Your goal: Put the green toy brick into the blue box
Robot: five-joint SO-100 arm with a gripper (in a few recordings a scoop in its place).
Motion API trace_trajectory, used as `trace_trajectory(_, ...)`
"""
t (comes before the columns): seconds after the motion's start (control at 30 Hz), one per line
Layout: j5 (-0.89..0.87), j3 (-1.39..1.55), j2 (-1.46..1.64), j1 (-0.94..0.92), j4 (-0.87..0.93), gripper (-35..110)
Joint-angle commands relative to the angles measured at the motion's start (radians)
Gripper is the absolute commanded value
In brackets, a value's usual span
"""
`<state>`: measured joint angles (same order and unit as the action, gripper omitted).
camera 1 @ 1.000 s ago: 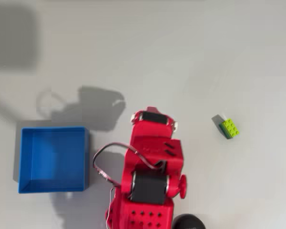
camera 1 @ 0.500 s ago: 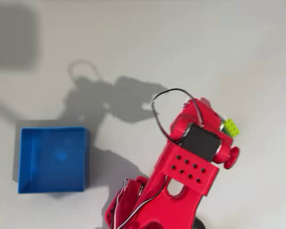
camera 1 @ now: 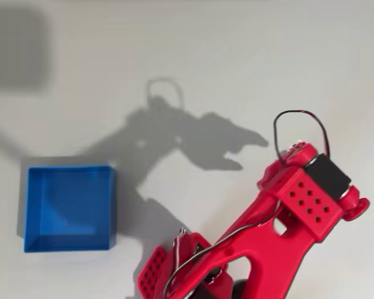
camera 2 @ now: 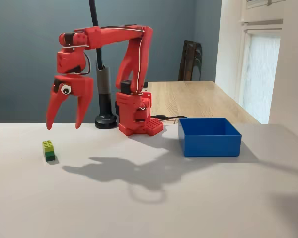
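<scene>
A pale grey table [camera 2: 198,198] filled the foreground of the fixed view, with a dark blue-grey wall behind it, a wooden tabletop further back and a bright window at the right. The red arm [camera 2: 131,47] rose from its base [camera 2: 136,116] near the rear of the table, folded at the elbow and reached out level toward the left of that view. Its gripper [camera 2: 63,121] hung in the air with the fingers pointing down and spread apart, nothing between them. The green toy brick [camera 2: 48,150] sat upright on the table below the gripper and slightly left of it in the fixed view, lime studs on top and a darker green layer beneath, clear of the fingertips. The blue box [camera 2: 209,137] stood on the table to the right of the base in the fixed view, well apart from the brick, and appeared empty. A black post on a round foot [camera 2: 106,120] stood just left of the base in the fixed view.

In the overhead view the arm [camera 1: 287,212] stretched from the bottom edge toward the right, its wrist motor covering the spot where the brick lay. The blue box [camera 1: 70,207] lay at the left, its interior bare, and the arm's shadow fell across the table [camera 1: 237,56] between box and arm.
</scene>
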<state>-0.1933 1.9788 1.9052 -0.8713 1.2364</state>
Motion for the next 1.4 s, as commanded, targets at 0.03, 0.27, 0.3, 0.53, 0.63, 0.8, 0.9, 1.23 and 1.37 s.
trace_trajectory(0.03, -0.02, -0.107, -0.064, -0.048, 0.008, 28)
trace_trajectory(0.27, -0.051, -0.209, -0.187, -0.051, 0.008, 26)
trace_trajectory(0.3, -0.052, -0.224, -0.204, -0.051, 0.008, 25)
trace_trajectory(0.53, -0.052, -0.31, -0.293, -0.055, 0.008, 24)
trace_trajectory(0.63, -0.052, -0.331, -0.327, -0.058, 0.008, 24)
trace_trajectory(0.8, -0.052, -0.35, -0.387, -0.061, 0.006, 24)
trace_trajectory(0.9, -0.052, -0.35, -0.419, -0.061, 0.003, 23)
trace_trajectory(1.23, -0.058, -0.35, -0.508, -0.06, -0.054, 21)
trace_trajectory(1.37, -0.064, -0.354, -0.534, -0.06, -0.06, 16)
